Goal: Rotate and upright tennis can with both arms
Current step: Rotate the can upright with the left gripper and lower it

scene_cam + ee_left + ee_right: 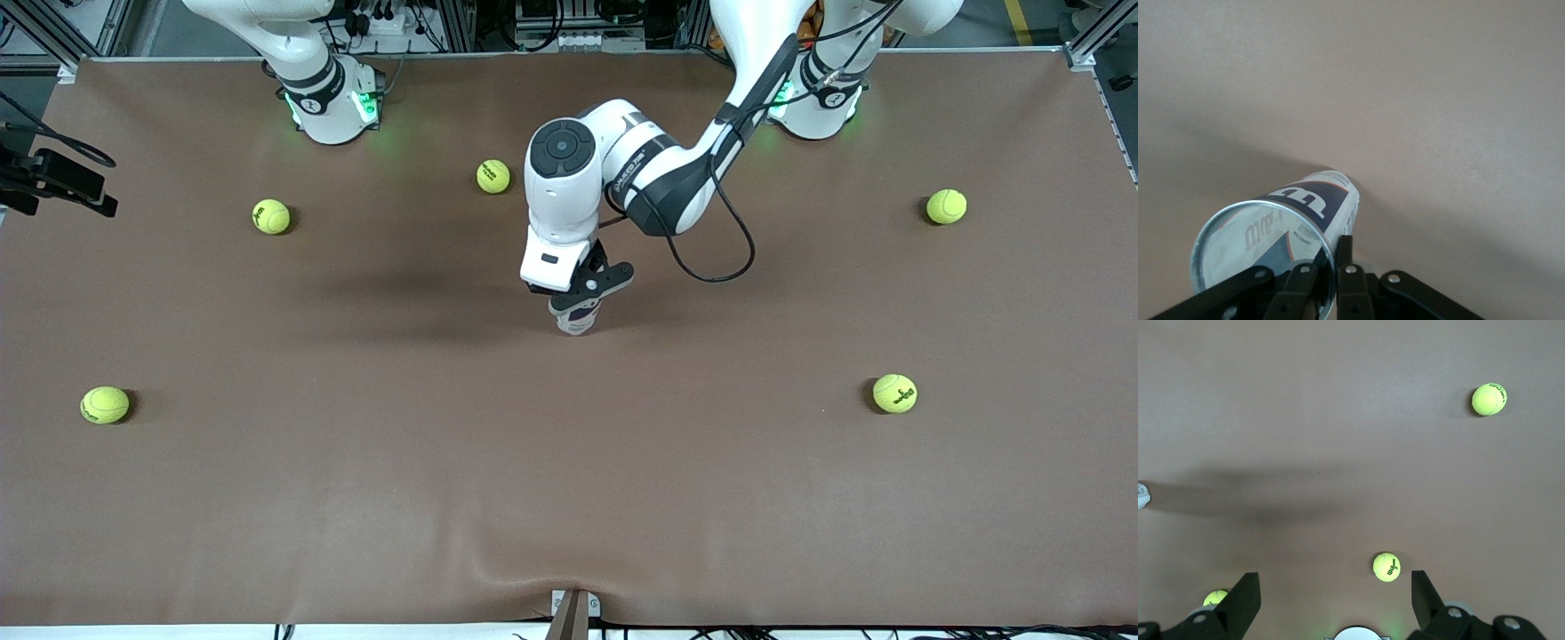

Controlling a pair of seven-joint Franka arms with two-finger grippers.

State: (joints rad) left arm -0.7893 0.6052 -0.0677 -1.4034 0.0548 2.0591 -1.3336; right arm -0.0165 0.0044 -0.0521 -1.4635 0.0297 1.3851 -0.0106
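The tennis can point(576, 320) stands about upright on the brown table near its middle, with its metal rim up. In the left wrist view the can point(1308, 200) shows its white and dark-blue label and its open rim. My left gripper point(582, 298) is over the can and shut on it. It pinches the rim wall point(1331, 257) with one finger inside and one outside. My right gripper point(1335, 600) is open and empty, held high over the table near the right arm's base. It is at the left edge of the front view.
Several yellow-green tennis balls lie spread on the table: one point(493, 176) near the bases, one point(271, 216) and one point(105, 404) toward the right arm's end, one point(946, 206) and one point(894, 393) toward the left arm's end.
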